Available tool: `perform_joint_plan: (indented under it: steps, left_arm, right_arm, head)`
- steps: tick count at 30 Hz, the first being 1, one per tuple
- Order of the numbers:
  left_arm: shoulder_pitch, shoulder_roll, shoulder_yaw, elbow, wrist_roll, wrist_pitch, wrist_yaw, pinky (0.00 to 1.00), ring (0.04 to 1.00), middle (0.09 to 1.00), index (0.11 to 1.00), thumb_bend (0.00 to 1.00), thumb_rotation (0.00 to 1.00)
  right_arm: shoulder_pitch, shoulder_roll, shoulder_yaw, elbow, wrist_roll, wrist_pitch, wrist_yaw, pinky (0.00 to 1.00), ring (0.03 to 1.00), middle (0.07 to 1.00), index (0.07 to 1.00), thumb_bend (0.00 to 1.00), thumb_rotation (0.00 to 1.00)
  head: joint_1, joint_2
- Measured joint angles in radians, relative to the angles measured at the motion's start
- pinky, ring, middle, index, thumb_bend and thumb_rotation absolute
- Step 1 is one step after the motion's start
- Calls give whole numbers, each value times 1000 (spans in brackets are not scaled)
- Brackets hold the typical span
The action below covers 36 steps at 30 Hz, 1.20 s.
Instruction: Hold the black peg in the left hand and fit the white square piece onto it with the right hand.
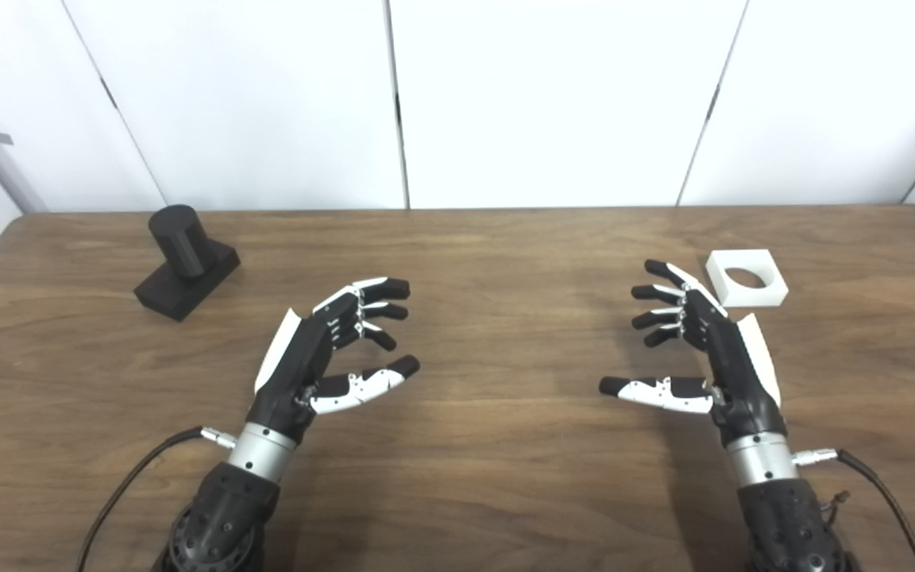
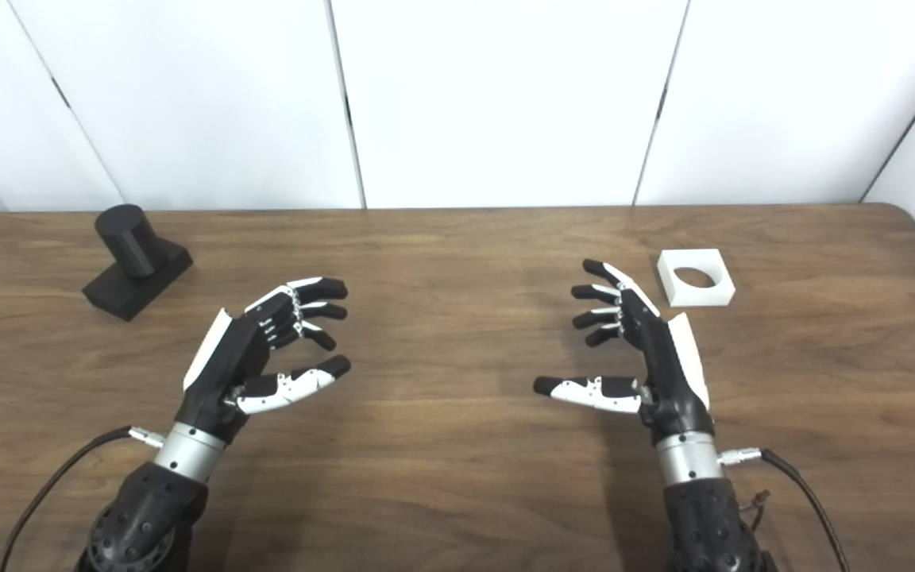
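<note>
Left eye view: black peg (image 1: 185, 261) far left, both hands empty

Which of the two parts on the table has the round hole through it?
The white square piece, lying flat just beyond the right hand. The black peg, far left, is a solid cylinder on a block base.

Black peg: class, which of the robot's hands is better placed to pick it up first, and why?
Left. The peg stands at the table's far left, nearer the open left hand. The open right hand is across the table, beside the white piece.
</note>
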Motion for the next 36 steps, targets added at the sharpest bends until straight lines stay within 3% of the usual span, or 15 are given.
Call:
perform_joint_plan:
  steps: [7, 11, 13, 16, 19, 25, 36]
  left_arm:
    - [0, 0, 0, 0, 0, 0, 0, 569, 728, 797, 758, 668, 67]
    - [0, -8, -4, 0, 8, 0, 6, 549, 724, 791, 756, 684, 98]
    - [0, -20, -12, 0, 20, 0, 13, 549, 730, 792, 761, 692, 128]
    - [0, -45, -36, 8, 54, -8, 23, 550, 736, 796, 766, 694, 132]
    - [1, -69, -49, 29, 82, -14, 39, 546, 729, 794, 763, 706, 119]
    - [5, -101, -63, 41, 119, -15, 61, 532, 720, 797, 754, 692, 97]
    - [5, -99, -62, 46, 128, -18, 72, 522, 711, 782, 755, 701, 117]
  right_arm:
    - [0, 0, 0, 0, -1, 0, 0, 505, 615, 741, 836, 661, 89]
    - [0, -2, -5, 0, 2, 0, 1, 510, 620, 748, 845, 647, 64]
    - [0, -9, -10, 1, 12, -8, 5, 505, 617, 748, 848, 639, 51]
    - [2, -39, -24, 6, 48, -33, 14, 511, 624, 758, 859, 626, 10]
    - [12, -64, -46, 6, 75, -36, 20, 519, 635, 768, 870, 616, 1]
    - [27, -69, -47, 1, 87, -27, 26, 500, 625, 753, 858, 611, 0]
    - [26, -69, -47, -12, 69, -24, 26, 489, 614, 733, 843, 614, 0]
  head:
    - [18, -5]
    - [156, -24]
    - [176, -28]
    - [286, -66]
    - [351, -90]
    - [371, -98]
    - [362, -98]
